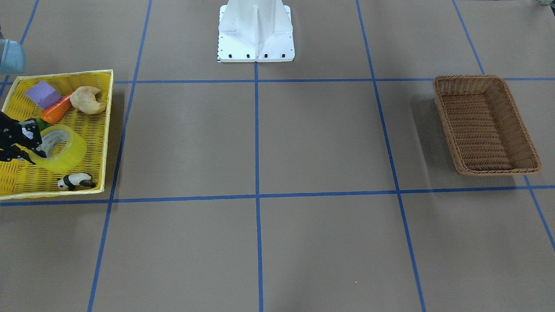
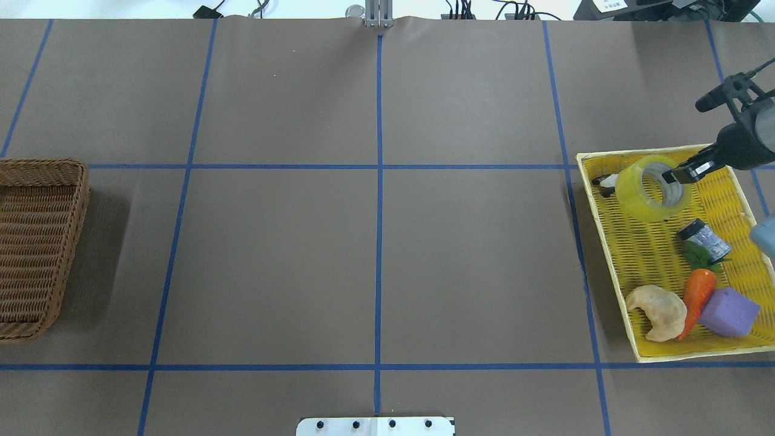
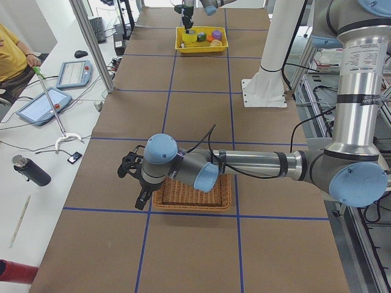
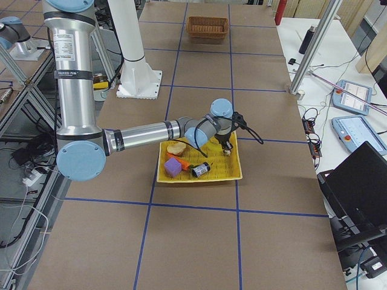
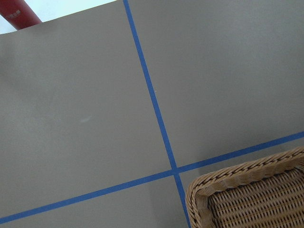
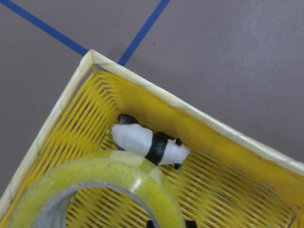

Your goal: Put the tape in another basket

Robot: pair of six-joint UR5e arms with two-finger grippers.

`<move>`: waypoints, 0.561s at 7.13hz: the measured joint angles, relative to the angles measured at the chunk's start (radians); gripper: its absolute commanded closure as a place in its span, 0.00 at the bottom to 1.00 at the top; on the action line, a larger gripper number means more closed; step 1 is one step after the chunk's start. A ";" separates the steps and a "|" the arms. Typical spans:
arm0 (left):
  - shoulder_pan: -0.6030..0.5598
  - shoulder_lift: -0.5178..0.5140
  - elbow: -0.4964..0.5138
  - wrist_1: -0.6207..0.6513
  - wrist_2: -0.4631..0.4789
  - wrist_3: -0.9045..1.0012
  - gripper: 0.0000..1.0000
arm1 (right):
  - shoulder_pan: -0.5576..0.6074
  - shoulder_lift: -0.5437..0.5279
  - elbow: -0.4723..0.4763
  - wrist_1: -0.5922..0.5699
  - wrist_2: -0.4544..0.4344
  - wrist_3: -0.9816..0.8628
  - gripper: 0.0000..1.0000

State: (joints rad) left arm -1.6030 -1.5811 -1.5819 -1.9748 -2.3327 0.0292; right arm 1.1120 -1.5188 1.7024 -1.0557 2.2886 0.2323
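Left claw (image 3: 133, 182) hangs just beside the basket (image 2: 75, 230), over bare desk (image 2: 272, 260). It shows only from the side, so I cannot tell whether it is parted or closed. The basket sits at the desk's left end, well apart from everything else.

Far to the right, inside the tray (image 2: 642, 266), the tape (image 2: 642, 200) is tipped up on one edge with its hole turned towards the right claw (image 2: 678, 175). That claw straddles the roll's wall, one finger in the core and one outside, and I judge it clamped there.

Lifting looks like the step in hand. I want to rise straight up until the roll's low edge clears the tray's rim before any sideways travel, since the panda (image 6: 149, 145) lies just beside the roll and a drag could sweep it along. Held by one wall, the roll may pivot, so I favour a slow, level carry.
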 measured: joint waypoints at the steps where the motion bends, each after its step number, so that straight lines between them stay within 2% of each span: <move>1: 0.000 0.003 -0.001 -0.026 0.000 -0.001 0.01 | -0.001 0.045 0.000 0.000 0.001 0.071 1.00; 4: 0.014 0.002 -0.005 -0.082 -0.026 -0.002 0.01 | -0.116 0.237 0.001 0.005 -0.053 0.427 1.00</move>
State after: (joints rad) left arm -1.5895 -1.5787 -1.5871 -2.0571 -2.3584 0.0270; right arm 0.9956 -1.2819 1.7031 -1.0509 2.2357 0.6590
